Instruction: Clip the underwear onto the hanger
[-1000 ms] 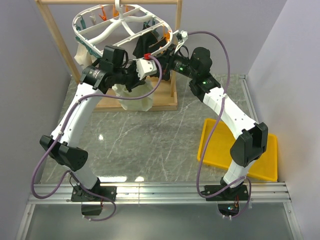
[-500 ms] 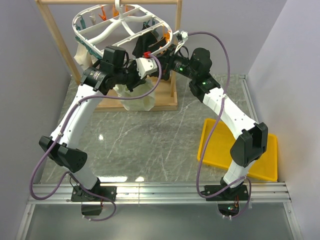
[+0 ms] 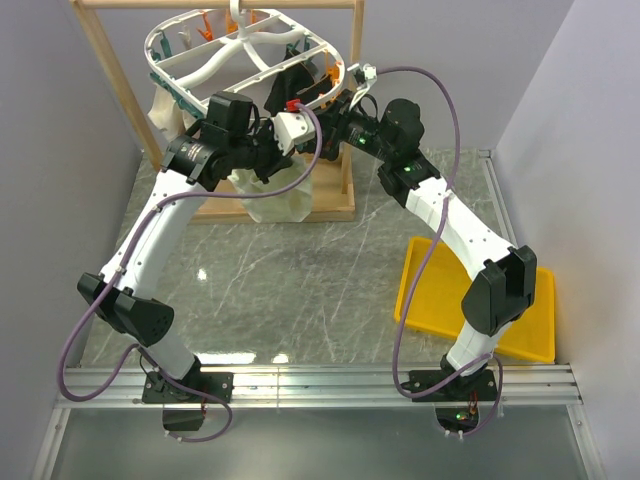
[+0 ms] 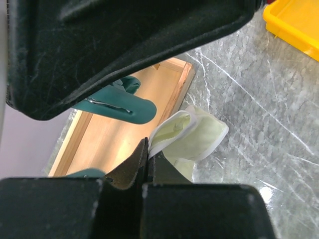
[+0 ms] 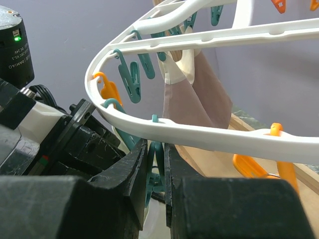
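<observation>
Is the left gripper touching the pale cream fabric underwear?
Touching. Left wrist view: the left gripper is shut on an edge of the pale cream fabric underwear, cloth emerging straight from the pinch.

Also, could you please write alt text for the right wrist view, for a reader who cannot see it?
The right gripper pinches a teal clip between its black fingers, just under the curved white rim of the hanger. Other teal clips and orange clips dangle along the rim, and a beige-pink cloth hangs behind it.
</observation>
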Robot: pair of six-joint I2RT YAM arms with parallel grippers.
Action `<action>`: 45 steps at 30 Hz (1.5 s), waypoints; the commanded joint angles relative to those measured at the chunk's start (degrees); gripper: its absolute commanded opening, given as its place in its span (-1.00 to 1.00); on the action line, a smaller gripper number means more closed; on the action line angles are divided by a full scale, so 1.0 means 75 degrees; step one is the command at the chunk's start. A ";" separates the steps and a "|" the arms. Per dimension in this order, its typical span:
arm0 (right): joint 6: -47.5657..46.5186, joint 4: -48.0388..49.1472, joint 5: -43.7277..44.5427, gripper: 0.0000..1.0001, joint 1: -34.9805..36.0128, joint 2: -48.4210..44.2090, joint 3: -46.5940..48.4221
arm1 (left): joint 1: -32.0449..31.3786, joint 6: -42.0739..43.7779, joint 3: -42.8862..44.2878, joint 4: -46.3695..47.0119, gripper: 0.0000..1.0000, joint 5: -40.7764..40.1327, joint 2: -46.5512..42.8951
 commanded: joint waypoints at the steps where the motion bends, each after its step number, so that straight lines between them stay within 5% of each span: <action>1: -0.0163 -0.0182 -0.0390 -1.00 0.0086 -0.0413 -0.0192 | 0.0126 -0.0518 0.0143 0.0750 -1.00 -0.0475 -0.0228; 17: -0.0268 -0.0136 -0.0344 -1.00 0.0122 -0.0460 -0.0379 | 0.0173 -0.1092 0.0553 0.0856 -0.99 -0.0921 0.0053; 45: 0.0224 0.0005 0.0418 -1.00 0.0180 -0.0354 -0.0168 | -0.0026 -0.1643 -0.0795 0.1384 -0.99 -0.1144 -0.0603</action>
